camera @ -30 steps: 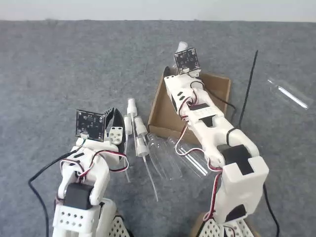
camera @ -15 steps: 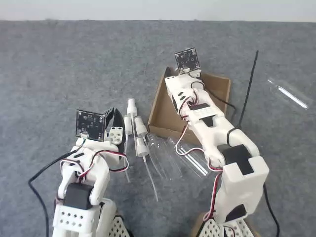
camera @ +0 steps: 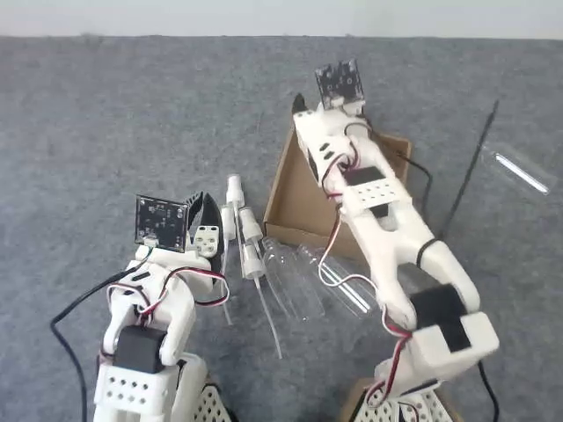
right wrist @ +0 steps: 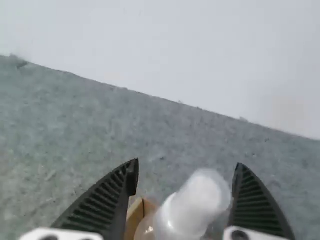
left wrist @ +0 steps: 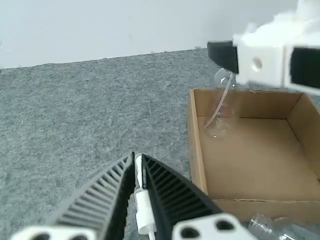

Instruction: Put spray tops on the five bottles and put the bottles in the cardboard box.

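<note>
Right gripper (right wrist: 186,166) hangs over the far corner of the cardboard box (left wrist: 250,165), jaws spread wide about a clear spray-topped bottle (left wrist: 221,107), not gripping it. The bottle's base dips inside the box, tilted.

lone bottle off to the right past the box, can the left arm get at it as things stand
Probably not. The lone bottle lies past the box and the right arm, which stand in between, and the left gripper is shut.
</note>
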Robot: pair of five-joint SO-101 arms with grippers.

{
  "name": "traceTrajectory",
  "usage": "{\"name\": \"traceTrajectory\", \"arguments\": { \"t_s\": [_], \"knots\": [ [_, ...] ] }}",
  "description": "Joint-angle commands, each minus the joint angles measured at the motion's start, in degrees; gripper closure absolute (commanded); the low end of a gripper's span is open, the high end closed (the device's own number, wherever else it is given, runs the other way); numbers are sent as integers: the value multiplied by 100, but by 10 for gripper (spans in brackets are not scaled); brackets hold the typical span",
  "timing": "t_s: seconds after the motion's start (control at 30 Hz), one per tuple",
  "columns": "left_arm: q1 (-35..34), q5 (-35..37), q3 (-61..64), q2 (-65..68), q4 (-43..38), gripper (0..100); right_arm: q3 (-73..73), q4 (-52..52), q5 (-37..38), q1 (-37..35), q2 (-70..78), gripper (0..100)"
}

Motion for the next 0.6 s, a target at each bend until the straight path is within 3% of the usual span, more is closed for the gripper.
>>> {"name": "traceTrajectory", "arguments": {
  "t_s": [0.0, 0.33, 0.57],
  "knots": [
    [-26, -35, -31, -88, -167, 989, -835, 769, 44, 13, -813, 759],
    [-44, -70, -31, -79, -185, 989, -1802, 3530, 158, 224, -2114, 760],
    [-35, -62, -31, -70, -185, 989, -1846, 4945, 1785, 1235, -2949, 760]
  ]
}}
